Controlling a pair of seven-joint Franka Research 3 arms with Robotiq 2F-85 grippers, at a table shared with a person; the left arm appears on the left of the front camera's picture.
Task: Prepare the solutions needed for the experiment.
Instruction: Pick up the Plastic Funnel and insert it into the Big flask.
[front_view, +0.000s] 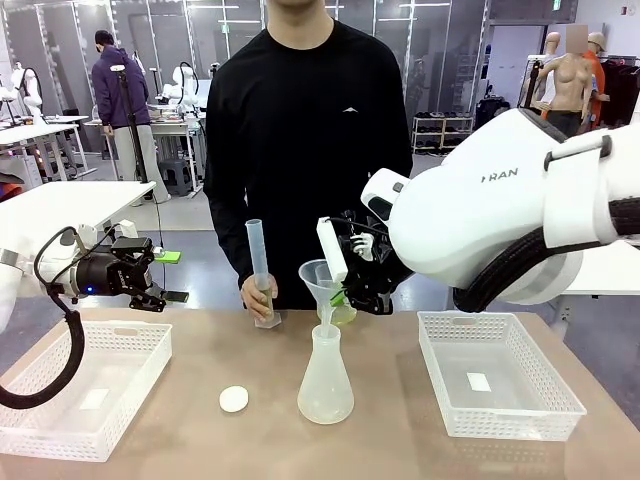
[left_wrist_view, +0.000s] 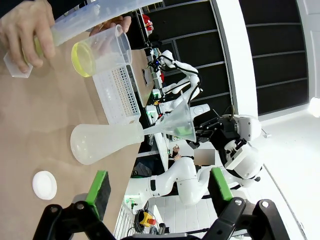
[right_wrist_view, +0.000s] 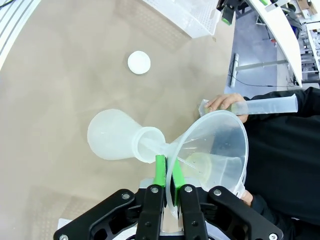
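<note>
right jaws: clamped on the rim of the translucent plastic funnel, stem upright in the frosted conical flask.
solution: shallow pale yellow-green liquid in a clear beaker, just behind the funnel.
left jaws: apart, well away; person's hand nearer.

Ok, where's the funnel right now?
Front view, mid-table: the funnel sits with its stem in the conical flask's neck, its rim pinched by the right pincer, just in front of the beaker holding the yellow-green solution.
</note>
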